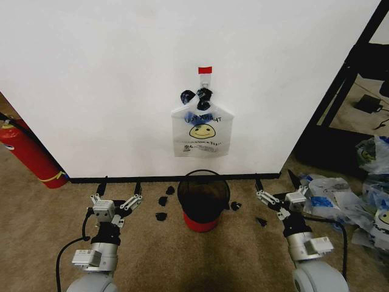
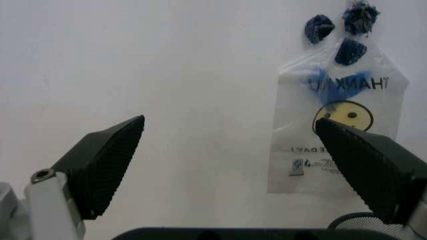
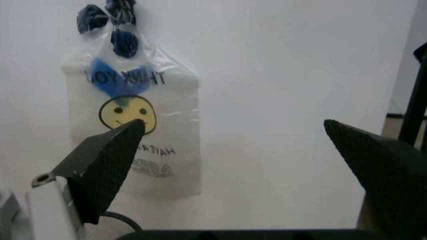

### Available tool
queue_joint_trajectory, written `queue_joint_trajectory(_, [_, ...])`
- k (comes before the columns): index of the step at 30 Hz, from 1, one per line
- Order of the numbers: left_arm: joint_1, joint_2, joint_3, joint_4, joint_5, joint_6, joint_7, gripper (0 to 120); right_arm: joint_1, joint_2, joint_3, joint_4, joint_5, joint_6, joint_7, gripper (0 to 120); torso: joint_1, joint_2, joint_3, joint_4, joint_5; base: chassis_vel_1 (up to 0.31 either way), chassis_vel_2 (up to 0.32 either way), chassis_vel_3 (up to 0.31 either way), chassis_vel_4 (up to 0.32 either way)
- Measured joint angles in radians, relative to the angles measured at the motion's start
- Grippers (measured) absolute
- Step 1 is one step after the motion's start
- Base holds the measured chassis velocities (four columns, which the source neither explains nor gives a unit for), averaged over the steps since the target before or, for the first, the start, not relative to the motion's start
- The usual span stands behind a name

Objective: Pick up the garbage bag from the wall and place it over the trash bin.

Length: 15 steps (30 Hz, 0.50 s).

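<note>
Hanging from a small hook (image 1: 205,79) under a strip of red tape (image 1: 205,70), the garbage bag (image 1: 202,131) lies flat against the wall (image 1: 109,85), straight above the trash bin (image 1: 202,196) that stands on the carpet near the black baseboard (image 1: 121,179). From the head view, the left hand (image 1: 120,194) waits low to the bin's left and the right hand (image 1: 276,185) low to its right, both spread wide and holding nothing. A red fire extinguisher (image 1: 27,152) leans at the far left, and a heap of plastic bags (image 1: 358,204) lies at the right.

From the left wrist, the left hand's fingers (image 2: 103,170) stand far apart, the bag (image 2: 340,135) on the wall beyond them.

From the right wrist, the right hand's fingers (image 3: 107,165) gape equally wide, the bag (image 3: 140,130) beyond them and the bin's rim (image 3: 110,222) just below it.
</note>
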Motion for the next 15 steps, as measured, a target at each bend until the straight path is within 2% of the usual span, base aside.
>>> queue_joint_trajectory(4, [0.003,-0.002,-0.012,-0.003,0.000,0.001,-0.001,100,0.029,-0.005,-0.025,-0.013,0.009,-0.007,-0.010,100,0.000,0.000,0.000,0.0001,-0.0001,0.000,0.000,0.000,0.000])
queue_joint_trajectory(12, [-0.009,-0.002,-0.004,0.000,-0.001,0.011,-0.007,100,-0.008,-0.010,-0.010,0.012,0.002,-0.003,-0.029,100,0.000,0.000,0.000,-0.0002,-0.0001,0.000,0.000,0.000,0.000])
queue_joint_trajectory(15, [-0.017,-0.002,0.006,0.007,-0.001,0.014,-0.009,100,-0.008,-0.019,-0.012,0.017,0.041,-0.010,-0.029,100,0.000,0.000,0.000,-0.0005,-0.0002,0.000,0.000,0.000,0.000])
